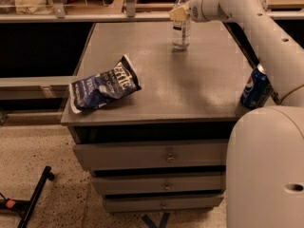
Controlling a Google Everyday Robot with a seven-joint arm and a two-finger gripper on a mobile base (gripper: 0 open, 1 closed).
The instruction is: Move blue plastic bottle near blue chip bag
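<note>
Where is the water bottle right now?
The bottle stands upright at the far edge of the table, with the gripper at its upper part; the chip bag lies near-left.

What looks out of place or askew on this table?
Only the chip bag: it lies crumpled at the front-left corner of the table, right at the edge. The bottle stands upright with the gripper at its neck; the can is upright.

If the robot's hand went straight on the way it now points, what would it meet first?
Most likely the clear plastic bottle with a white cap: the hand is by its neck, pointing left, though depth is unclear.
</note>
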